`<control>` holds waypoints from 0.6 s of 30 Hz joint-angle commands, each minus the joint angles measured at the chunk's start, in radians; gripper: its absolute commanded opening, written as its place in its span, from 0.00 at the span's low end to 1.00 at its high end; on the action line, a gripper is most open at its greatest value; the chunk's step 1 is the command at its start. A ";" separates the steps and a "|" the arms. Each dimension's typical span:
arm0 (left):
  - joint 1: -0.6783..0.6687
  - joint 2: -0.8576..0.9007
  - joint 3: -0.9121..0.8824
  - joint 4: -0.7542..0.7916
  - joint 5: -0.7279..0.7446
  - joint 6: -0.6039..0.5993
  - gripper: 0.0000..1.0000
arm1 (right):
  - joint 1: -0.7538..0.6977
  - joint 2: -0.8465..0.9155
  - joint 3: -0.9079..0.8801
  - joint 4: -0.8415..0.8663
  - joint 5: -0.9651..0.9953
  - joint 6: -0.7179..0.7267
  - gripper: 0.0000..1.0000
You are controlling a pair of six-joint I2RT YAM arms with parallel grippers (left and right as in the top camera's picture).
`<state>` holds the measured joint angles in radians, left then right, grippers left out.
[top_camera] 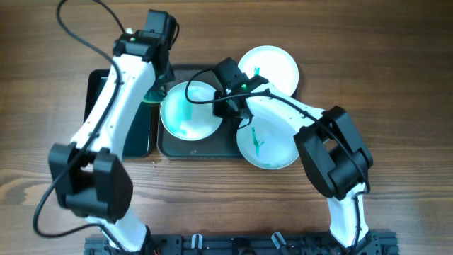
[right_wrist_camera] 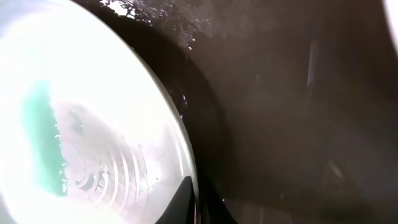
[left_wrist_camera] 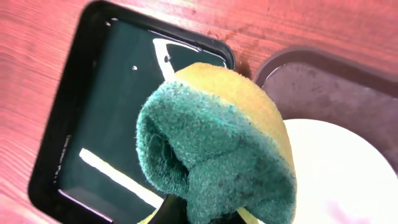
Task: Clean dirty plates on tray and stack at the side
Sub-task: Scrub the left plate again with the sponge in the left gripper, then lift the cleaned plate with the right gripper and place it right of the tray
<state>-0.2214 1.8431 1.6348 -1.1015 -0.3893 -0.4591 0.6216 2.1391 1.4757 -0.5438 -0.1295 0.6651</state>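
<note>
Holding: my left gripper (top_camera: 157, 78) is clamped on the sponge (left_wrist_camera: 217, 149), which folds under the squeeze with its green scrub face outward.
Left hand's place: over the tray's (top_camera: 212, 147) left rim, between it and the black tray (left_wrist_camera: 118, 93). The sponge seems clear of the blue plate (top_camera: 185, 113).
Right hand: my right gripper (top_camera: 232, 95) sits at the blue plate's right rim, inside the tray. A finger lies on either side of that rim, but I cannot tell whether they pinch it or only straddle it.
Blue plate: flat in the tray's left half, wet, with a green smear (right_wrist_camera: 40, 143) on its floor.
White plates: one at the tray's far right corner (top_camera: 276, 65) and one at its near right corner (top_camera: 276, 149). Both overlap the rim as seen from above, and both are smeared green.
Step, as I judge it: scrubbing the blue plate comes next; nothing is stacked yet.
Risk, slipping: if my right hold is loose, the wet plate may spin or slide under the sponge and knock the tray's rim.
Risk, tipping: pressing close to the plate's edge could lever it up.
Risk, collision: a wide sweep rightward would drive the sponge into my right fingers.
</note>
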 commanded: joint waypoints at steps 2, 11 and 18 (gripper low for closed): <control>0.011 -0.043 0.019 -0.018 0.037 -0.016 0.04 | -0.008 -0.006 0.014 -0.037 0.014 -0.152 0.04; 0.017 -0.042 0.019 -0.018 0.320 0.010 0.04 | 0.162 -0.264 0.031 -0.165 0.908 -0.287 0.04; 0.017 -0.042 0.019 -0.019 0.341 0.010 0.04 | 0.382 -0.269 0.031 -0.147 1.578 -0.381 0.04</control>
<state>-0.2092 1.8175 1.6363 -1.1194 -0.0700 -0.4576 0.9657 1.8923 1.4902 -0.7033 1.1328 0.3130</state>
